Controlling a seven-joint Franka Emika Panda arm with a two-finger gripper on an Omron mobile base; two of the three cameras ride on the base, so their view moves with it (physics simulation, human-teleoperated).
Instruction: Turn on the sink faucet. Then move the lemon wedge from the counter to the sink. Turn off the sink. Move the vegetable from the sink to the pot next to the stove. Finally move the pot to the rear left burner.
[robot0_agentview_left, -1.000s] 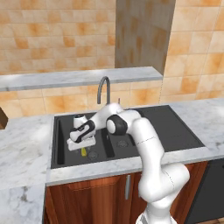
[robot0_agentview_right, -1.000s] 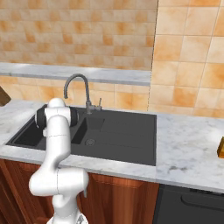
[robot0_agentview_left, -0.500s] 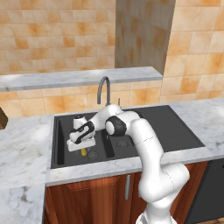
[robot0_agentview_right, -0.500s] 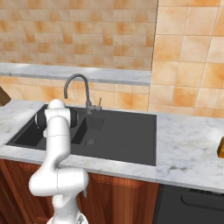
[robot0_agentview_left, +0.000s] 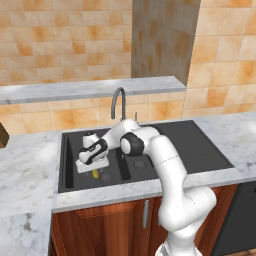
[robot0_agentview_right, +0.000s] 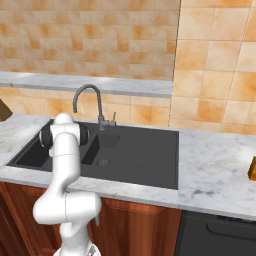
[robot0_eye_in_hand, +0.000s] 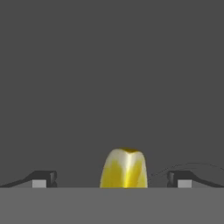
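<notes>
Between the spread hand (robot0_eye_in_hand: 113, 179) fingers sits the lemon wedge (robot0_eye_in_hand: 124, 169).

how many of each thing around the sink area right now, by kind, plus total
sink basins: 2, the smaller and the larger
drains: 2
sink faucet: 1
lemon wedge: 1, between the open gripper's fingertips in the larger basin
total: 6

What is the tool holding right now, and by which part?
Nothing is held. The tool is open, its tips standing apart on either side of the lemon wedge, which lies on the floor of the sink.
</notes>
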